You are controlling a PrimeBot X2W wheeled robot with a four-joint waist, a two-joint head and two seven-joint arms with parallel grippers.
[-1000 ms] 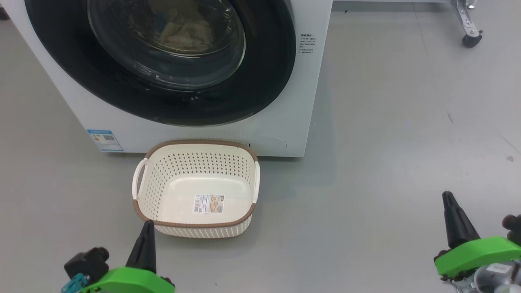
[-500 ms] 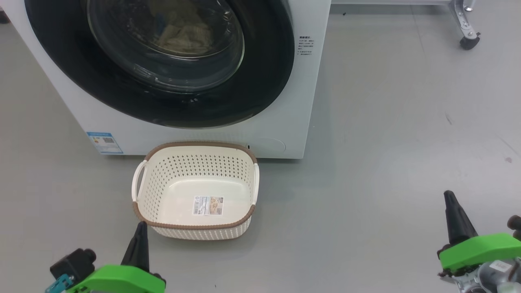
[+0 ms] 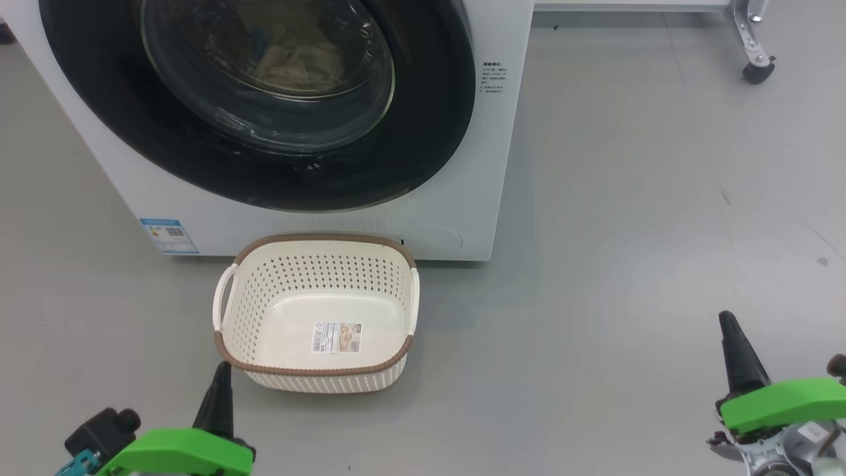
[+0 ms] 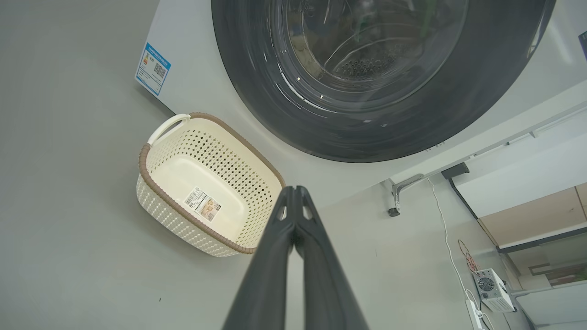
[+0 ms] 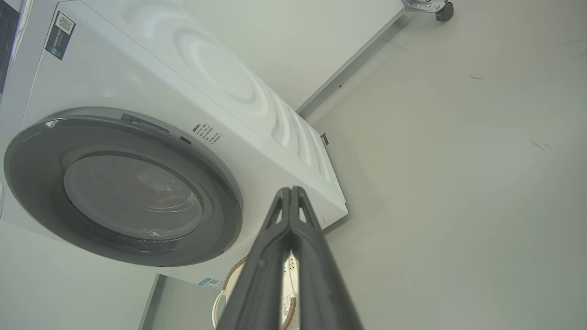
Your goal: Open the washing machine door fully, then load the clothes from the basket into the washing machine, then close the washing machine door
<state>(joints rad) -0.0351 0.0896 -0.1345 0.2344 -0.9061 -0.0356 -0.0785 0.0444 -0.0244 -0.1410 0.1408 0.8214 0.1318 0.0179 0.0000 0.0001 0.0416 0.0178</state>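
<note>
While they flank the basket [image 3: 317, 368], left fingers [image 3: 217, 403] and right fingers [image 3: 740, 360] point forward, pressed together, empty.

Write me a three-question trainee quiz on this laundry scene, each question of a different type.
1. True or false: the clothes lie in the basket.
2. Multiple choice: the washing machine door is A) swung wide open, B) shut, C) taken off.
3. Fill the blank: the left end effector and the right end effector are both ____ and hold nothing.

Key: 1 false; 2 B; 3 shut.
</note>
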